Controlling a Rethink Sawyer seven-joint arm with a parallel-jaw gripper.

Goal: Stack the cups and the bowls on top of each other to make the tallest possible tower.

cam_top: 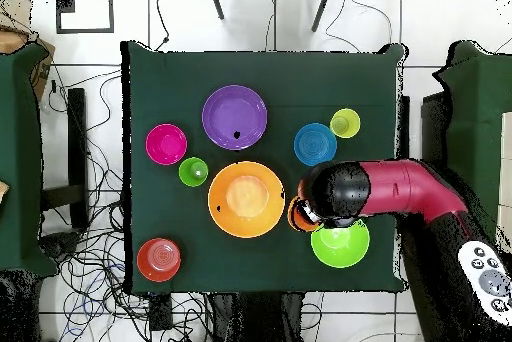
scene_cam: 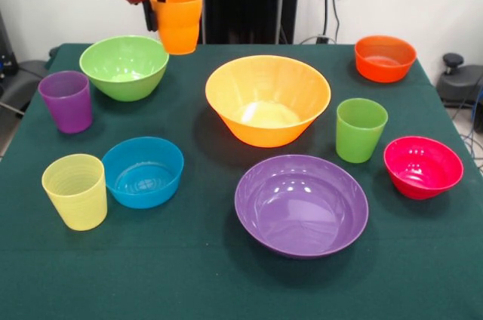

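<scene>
My gripper (scene_cam: 175, 9) is shut on the orange cup (scene_cam: 179, 27) and holds it upright in the air, above the table between the light green bowl (scene_cam: 124, 67) and the large orange-yellow bowl (scene_cam: 268, 100). The wide purple bowl (scene_cam: 301, 204) sits in front of the orange-yellow one. The blue bowl (scene_cam: 143, 171), pink-red bowl (scene_cam: 423, 167) and orange-red bowl (scene_cam: 385, 58) stand apart. The purple cup (scene_cam: 66, 101), pale yellow cup (scene_cam: 75, 191) and green cup (scene_cam: 361, 130) stand upright, each alone. Nothing is stacked. In the overhead view the arm (cam_top: 390, 190) hides the purple cup.
The table has a dark green cloth (scene_cam: 196, 275). Cables lie on the floor beside the table (cam_top: 90, 218). Other green-covered tables stand at both sides (cam_top: 20, 158).
</scene>
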